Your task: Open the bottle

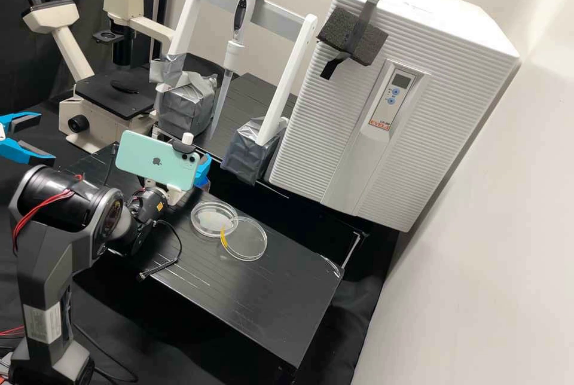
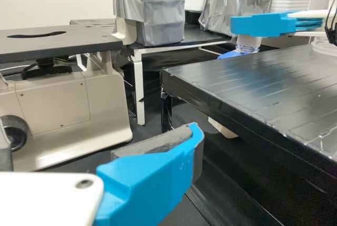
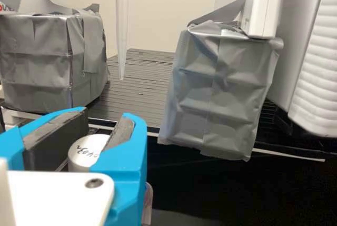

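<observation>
One white ribbed cabinet [image 1: 418, 104] is the largest item, at the right of the black desk [image 1: 269, 301]. A microscope [image 1: 89, 98] stands at the left, and a white pipette stand [image 1: 287, 74] with taped feet stands between them. Two petri dishes [image 1: 213, 218] lie mid-desk, touching at their rims. A green phone [image 1: 152, 161] is mounted over the right arm's wrist.

Locate the bottle [image 2: 247, 44] at the far left edge of the desk, near the stand's taped feet. It stands upright, long axis vertical.

Check the right gripper [image 3: 100, 123]. It sits level with the bottle cap [image 3: 90, 149], one finger on each side, and the pads appear pressed against the cap.

Check the left gripper [image 1: 24, 133]. It is spread and holds nothing. It sits beside the microscope, below desk level and well apart from the bottle.

The right arm is the nearer one. Expect the next move to be a twist about the vertical axis. The clear body sits in a blue holder, which may keep it from turning with the cap.
</observation>
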